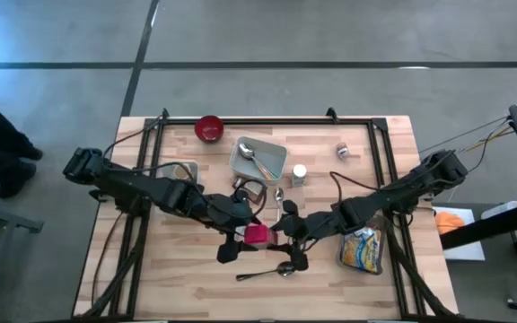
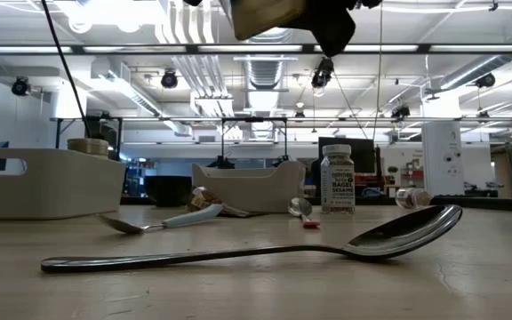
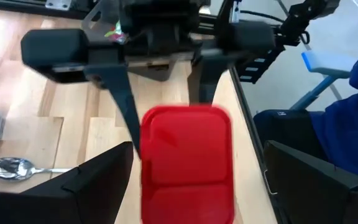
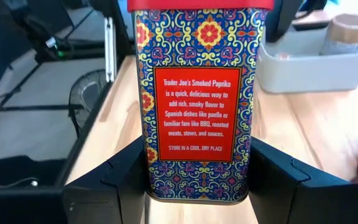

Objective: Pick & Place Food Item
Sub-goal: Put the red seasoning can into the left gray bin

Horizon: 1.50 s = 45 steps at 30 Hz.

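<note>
The food item is a patterned smoked-paprika tin [image 4: 196,106] with a red lid [image 3: 187,149], held upright above the table's middle [image 1: 257,235]. My right gripper [image 4: 197,180] comes from the table's right and is shut on the tin. My left gripper [image 3: 201,183] comes from the table's left and is open. Its fingers stand on either side of the lid end, with a gap on each side, and touch nothing. In the low view the tin's underside [image 2: 269,16] shows high above the tabletop. My right gripper pinches the tin's two narrow sides [image 4: 143,171] between its two fingers, low on the body, with the label face toward the wrist. The fingers come from the table's right, slanting slightly down. The tin stands upright in the hold, lid up, lifted clear of the table.
A long spoon [image 1: 267,272] lies just nearer than the grippers. A grey tray [image 1: 272,166] holding a spoon, a white seasoning bottle [image 1: 300,174], a red bowl [image 1: 209,128] and a small jar [image 1: 342,151] stand farther back. A snack packet [image 1: 363,249] lies at the right.
</note>
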### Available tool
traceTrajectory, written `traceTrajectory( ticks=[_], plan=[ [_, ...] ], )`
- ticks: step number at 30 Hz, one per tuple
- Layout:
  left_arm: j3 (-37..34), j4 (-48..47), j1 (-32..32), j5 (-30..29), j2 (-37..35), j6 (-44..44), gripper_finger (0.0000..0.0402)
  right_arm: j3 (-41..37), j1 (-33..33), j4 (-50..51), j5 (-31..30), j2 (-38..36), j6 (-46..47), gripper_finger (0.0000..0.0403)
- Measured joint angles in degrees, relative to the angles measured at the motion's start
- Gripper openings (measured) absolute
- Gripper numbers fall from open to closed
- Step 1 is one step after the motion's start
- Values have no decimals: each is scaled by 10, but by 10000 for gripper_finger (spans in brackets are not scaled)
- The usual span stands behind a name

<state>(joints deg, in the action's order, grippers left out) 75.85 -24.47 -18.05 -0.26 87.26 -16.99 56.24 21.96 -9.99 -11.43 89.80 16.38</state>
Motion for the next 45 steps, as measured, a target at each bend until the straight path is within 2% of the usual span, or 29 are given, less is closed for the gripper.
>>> traceTrajectory(
  ticks=[7,18,22,28,38,40,45],
  plan=[
    [-1,-5,2,27,2,-11,365,33,-3,7,10,12,-12,208],
    [-1,-13,2,29,2,-10,359,54,-4,8,30,35,-16,208],
    [-1,-21,2,31,2,-10,313,64,-4,9,29,42,-19,208],
    [-1,-42,2,28,2,-13,198,70,-6,15,22,40,-18,203],
    [-1,-43,2,31,2,-13,198,65,-7,9,21,40,-26,202],
    [-1,-43,2,36,2,-10,198,65,-7,8,22,40,-30,224],
    [-1,-70,2,49,0,-5,198,68,-4,4,32,38,-41,319]
  ],
)
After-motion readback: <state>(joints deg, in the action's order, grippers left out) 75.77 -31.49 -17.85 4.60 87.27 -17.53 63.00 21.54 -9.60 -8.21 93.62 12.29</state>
